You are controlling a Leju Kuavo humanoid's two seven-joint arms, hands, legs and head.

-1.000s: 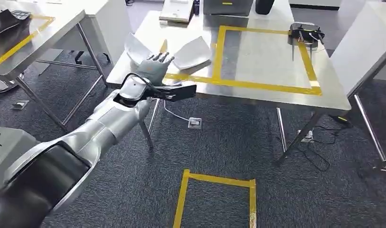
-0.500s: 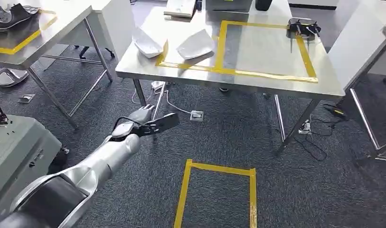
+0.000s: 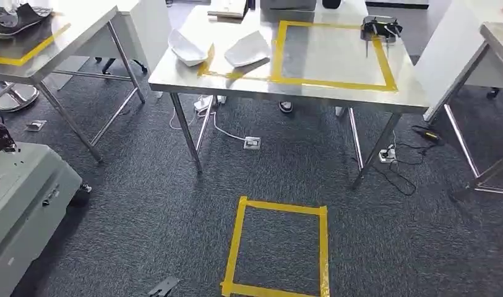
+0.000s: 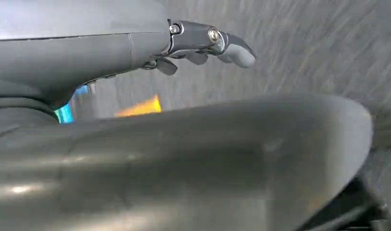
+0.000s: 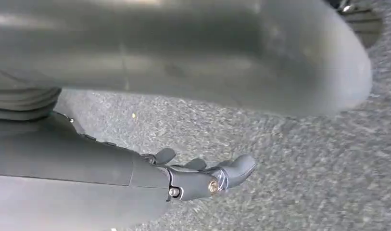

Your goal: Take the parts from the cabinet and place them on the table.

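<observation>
2 white parts (image 3: 218, 49) on table (image 3: 310, 93), well apart from both hands; left hand (image 4: 203, 45) and right hand (image 5: 203, 178) fingers loose, empty.

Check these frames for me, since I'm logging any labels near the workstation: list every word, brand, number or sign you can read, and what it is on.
No text can be read in any view.
The flat pale item at the far edge of the steel table: any print on it is too small to read.
The grey cabinet: no label is legible.
The wrist views are too blurred to show any marking.

Left hand (image 4: 203, 45) empty, fingers loosely apart, right hand (image 5: 203, 175) empty, fingers loosely apart, both above carpet
</observation>
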